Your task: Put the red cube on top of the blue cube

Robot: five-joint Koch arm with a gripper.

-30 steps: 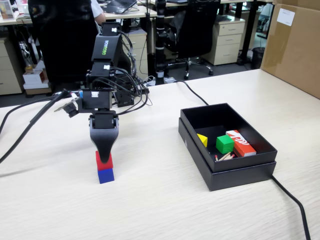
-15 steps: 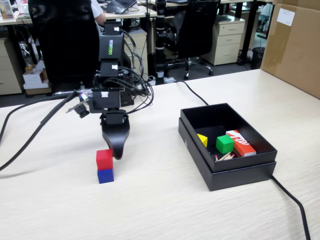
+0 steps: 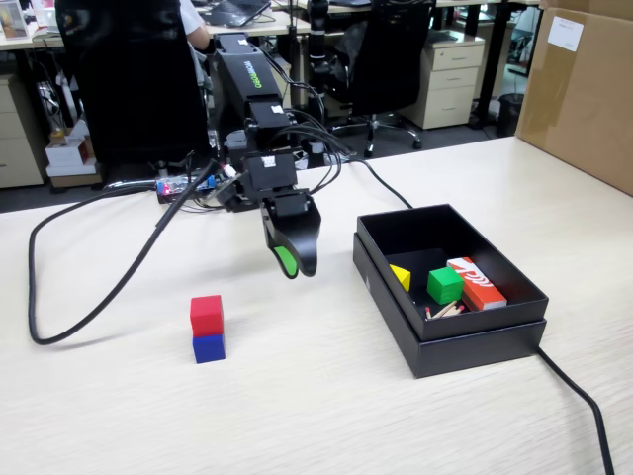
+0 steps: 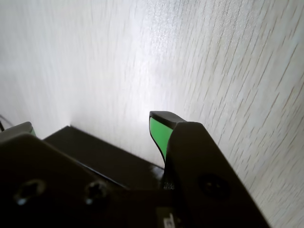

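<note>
Left of centre in the fixed view, the red cube (image 3: 206, 315) sits squarely on the blue cube (image 3: 209, 347), the pair standing free on the pale wooden table (image 3: 297, 416). Up and to the right of them, near the middle of the frame, the gripper (image 3: 290, 265) hangs above the table, well apart from the stack and holding nothing; its green-lined jaws look parted, though how far is hard to judge from this side. At right centre a black box (image 3: 465, 341) holds a green cube (image 3: 444, 285), a yellow piece (image 3: 400, 276) and a red-orange box (image 3: 477, 282).

Low in the wrist view, the gripper (image 4: 90, 126) fills the bottom of the frame: one green-faced tip at centre, the other just showing at the left edge, a wide gap between them with something black and bare table (image 4: 190, 57) beyond. Neither cube shows here.
</note>
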